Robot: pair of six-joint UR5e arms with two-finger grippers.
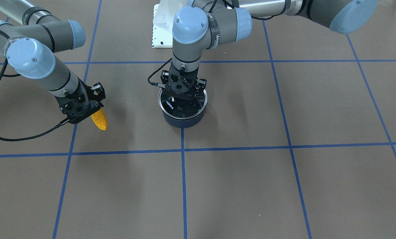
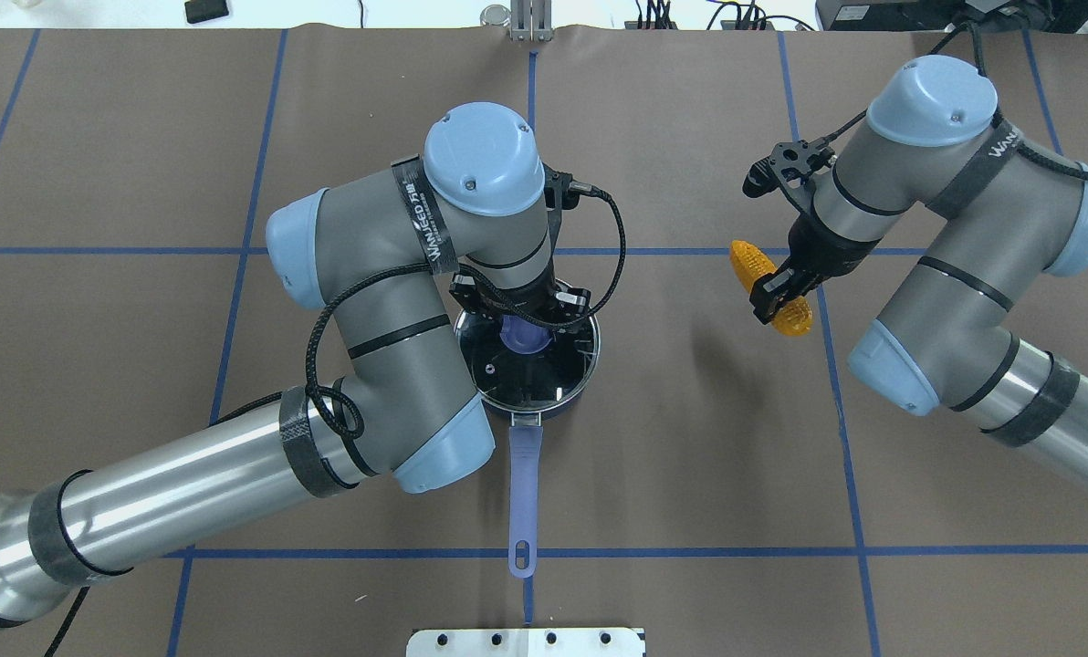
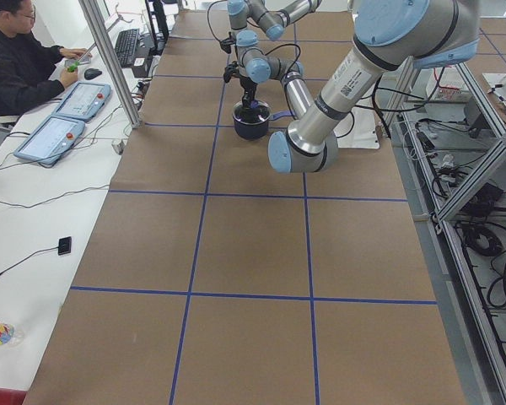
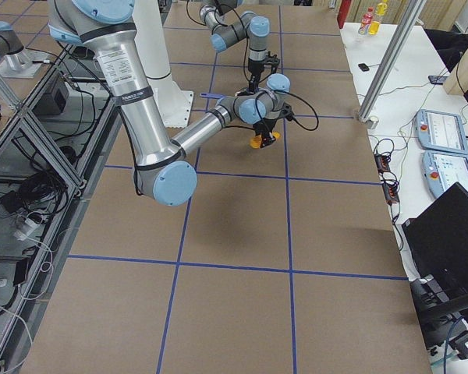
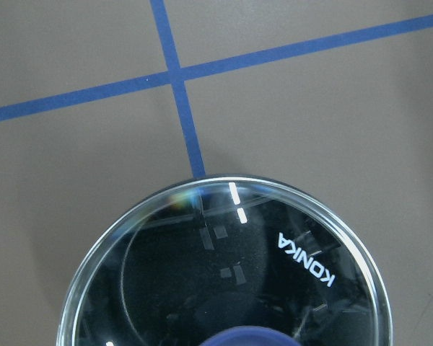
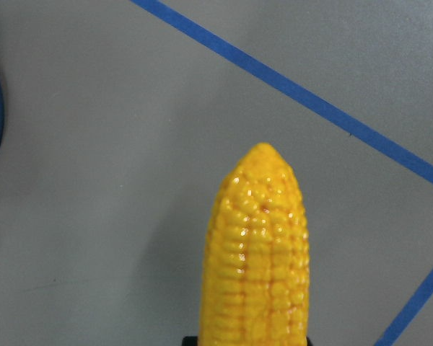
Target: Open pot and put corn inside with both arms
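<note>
The navy pot (image 1: 183,121) stands mid-table with its glass lid (image 1: 175,107) on it and its lavender handle (image 2: 526,474) pointing toward the robot. My left gripper (image 2: 526,319) is down on the lid with its fingers either side of the lavender knob (image 2: 524,339). The left wrist view shows the lid (image 5: 224,274) close up, seated on the rim. My right gripper (image 2: 775,294) is shut on the yellow corn (image 2: 752,263) and holds it above the table beside the pot. The corn tip shows in the lower middle of the right wrist view (image 6: 260,245).
A white mounting plate (image 2: 526,641) lies at the robot's base edge. Blue tape lines (image 1: 183,149) grid the brown table. An operator (image 3: 17,59) sits at a side desk with control panels.
</note>
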